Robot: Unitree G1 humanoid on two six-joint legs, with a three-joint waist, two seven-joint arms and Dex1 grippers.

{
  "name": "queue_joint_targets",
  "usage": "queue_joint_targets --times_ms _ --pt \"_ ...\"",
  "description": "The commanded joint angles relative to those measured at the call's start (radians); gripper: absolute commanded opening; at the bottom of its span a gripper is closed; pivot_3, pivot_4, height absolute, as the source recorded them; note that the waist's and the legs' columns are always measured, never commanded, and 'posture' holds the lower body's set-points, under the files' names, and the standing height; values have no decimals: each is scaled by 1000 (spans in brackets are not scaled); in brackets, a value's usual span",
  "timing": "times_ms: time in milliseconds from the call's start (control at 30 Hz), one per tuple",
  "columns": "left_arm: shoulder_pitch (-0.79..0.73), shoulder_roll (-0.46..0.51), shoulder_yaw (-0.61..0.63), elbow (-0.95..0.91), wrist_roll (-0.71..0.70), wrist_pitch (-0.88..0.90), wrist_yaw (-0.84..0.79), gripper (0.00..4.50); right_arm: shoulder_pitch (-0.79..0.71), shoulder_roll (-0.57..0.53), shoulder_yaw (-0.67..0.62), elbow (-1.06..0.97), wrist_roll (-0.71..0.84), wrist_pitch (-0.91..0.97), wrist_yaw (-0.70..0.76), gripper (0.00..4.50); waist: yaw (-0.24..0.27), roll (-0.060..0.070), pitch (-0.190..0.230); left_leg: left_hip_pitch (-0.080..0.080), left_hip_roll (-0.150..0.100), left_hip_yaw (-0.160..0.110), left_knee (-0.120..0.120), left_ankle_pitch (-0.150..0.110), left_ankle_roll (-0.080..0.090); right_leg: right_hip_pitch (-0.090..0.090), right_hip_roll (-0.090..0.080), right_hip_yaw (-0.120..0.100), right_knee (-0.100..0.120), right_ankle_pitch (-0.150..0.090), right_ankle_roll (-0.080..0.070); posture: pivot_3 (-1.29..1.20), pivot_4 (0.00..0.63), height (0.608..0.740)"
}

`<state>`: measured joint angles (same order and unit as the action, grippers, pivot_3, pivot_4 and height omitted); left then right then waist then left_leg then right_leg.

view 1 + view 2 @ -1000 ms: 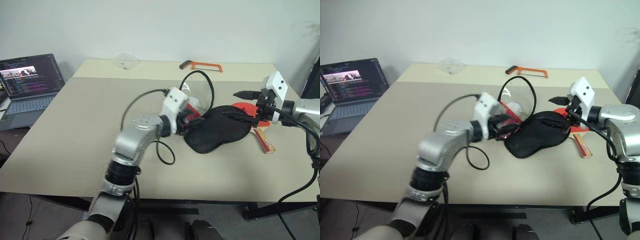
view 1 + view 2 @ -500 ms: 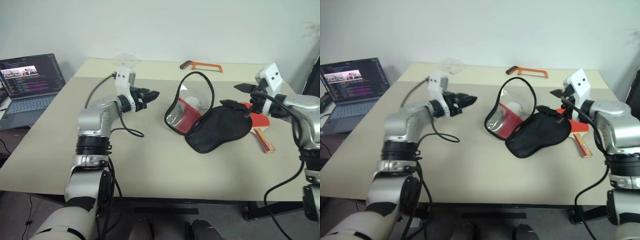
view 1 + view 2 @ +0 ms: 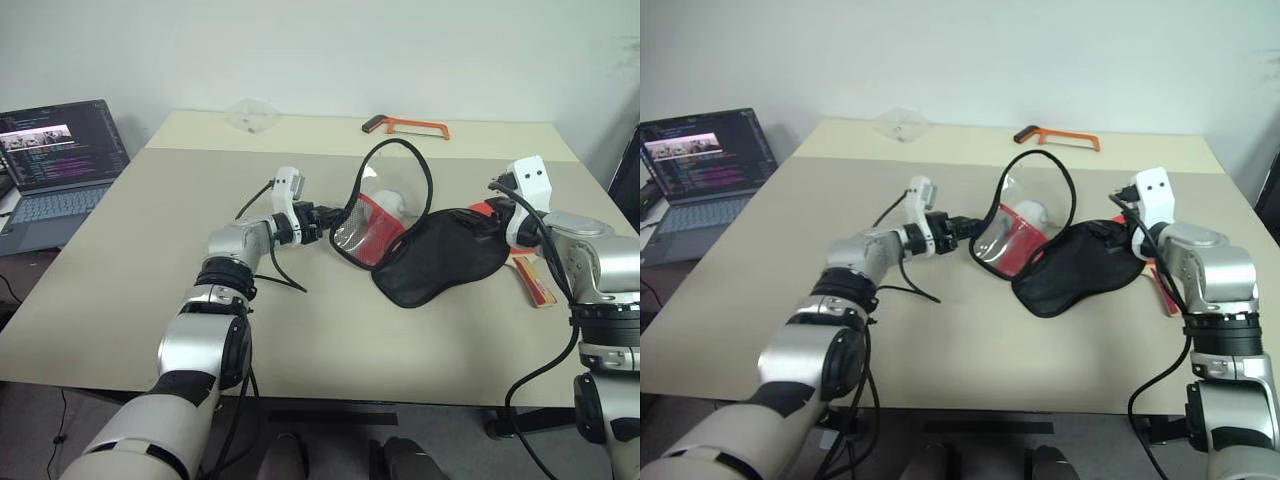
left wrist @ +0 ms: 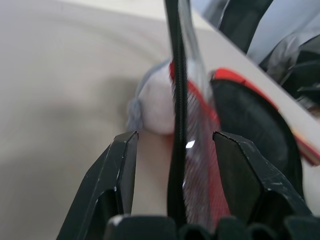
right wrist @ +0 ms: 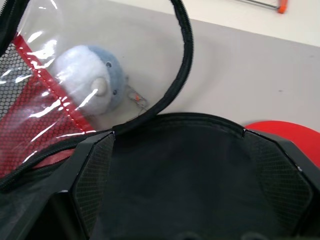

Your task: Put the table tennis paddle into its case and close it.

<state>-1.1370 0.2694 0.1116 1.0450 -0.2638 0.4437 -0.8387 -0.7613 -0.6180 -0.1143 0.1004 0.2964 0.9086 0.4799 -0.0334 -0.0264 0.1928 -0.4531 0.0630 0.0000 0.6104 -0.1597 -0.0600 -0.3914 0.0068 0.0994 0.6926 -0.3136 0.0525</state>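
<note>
The case lies open at mid-table, its black half flat and its clear and red mesh flap standing upright. My left gripper is at the flap's left side, open, with the flap's black zipper edge running between its fingers without being clamped. The table tennis paddle lies behind and to the right of the case, mostly hidden; a strip of its red face and its striped handle show. My right gripper hangs open over the far rim of the black half.
A small blue and white plush toy sits behind the flap. An orange hacksaw and a crumpled clear bag lie at the table's far edge. A laptop stands off the left side.
Half a second ago my left gripper was out to the left of the case; it has come in to the flap's edge. My right gripper has sunk toward the black half.
</note>
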Motion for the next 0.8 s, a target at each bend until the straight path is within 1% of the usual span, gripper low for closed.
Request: queue_joint_targets --times_ms 33,167,200,267,333,400,433,467,567,800 --pt "-38 -18 -11 52 29 -44 -2 2577 1 -17 -45 -54 4 7 -20 4500 0 0 0 0 0 0 0 0 0 0 0 0 1 0 0 0 150 740" --pt "-39 -48 -9 88 49 -80 23 2577 8 -13 -55 -69 3 17 -35 4500 0 0 0 0 0 -1 1 0 0 0 0 0 3 0 0 0 150 740" --pt "-37 -58 2 94 45 -86 49 2415 10 -13 -57 -73 3 18 -40 4500 0 0 0 0 0 -1 1 0 0 0 0 0 3 0 0 0 150 740" --pt "-34 -72 23 101 38 -101 100 1972 13 -11 -60 -81 3 21 -48 4500 0 0 0 0 0 -1 1 0 0 0 0 0 3 0 0 0 150 740" --pt "-16 -87 40 87 27 -116 125 1315 18 -12 -62 -86 5 21 -53 4500 -1 0 0 0 0 -1 1 0 0 0 0 0 3 0 0 0 150 740" --pt "11 -101 54 51 14 -116 143 404 21 -13 -65 -88 4 19 -59 4500 -1 0 0 1 0 -1 1 0 0 0 0 0 3 0 0 0 150 740" --pt "28 -107 59 28 10 -114 158 127 22 -12 -65 -90 4 18 -61 4500 -1 0 0 1 0 -1 1 0 0 0 0 0 4 0 0 0 150 740" --pt "48 -113 65 -3 8 -114 185 42 22 -12 -65 -91 4 18 -62 4500 -1 0 0 1 0 -1 1 0 0 0 0 0 4 0 0 0 150 740" --pt "103 -131 85 -104 -8 -93 258 42 21 -10 -62 -94 3 13 -66 4500 -1 0 0 1 0 -1 1 0 0 0 0 0 4 0 0 0 150 740" --pt "312 -187 123 -571 -46 42 518 42 -3 3 -38 -81 -1 -12 -64 4500 -2 0 0 2 0 -1 2 1 -1 1 0 0 5 0 0 0 150 740"
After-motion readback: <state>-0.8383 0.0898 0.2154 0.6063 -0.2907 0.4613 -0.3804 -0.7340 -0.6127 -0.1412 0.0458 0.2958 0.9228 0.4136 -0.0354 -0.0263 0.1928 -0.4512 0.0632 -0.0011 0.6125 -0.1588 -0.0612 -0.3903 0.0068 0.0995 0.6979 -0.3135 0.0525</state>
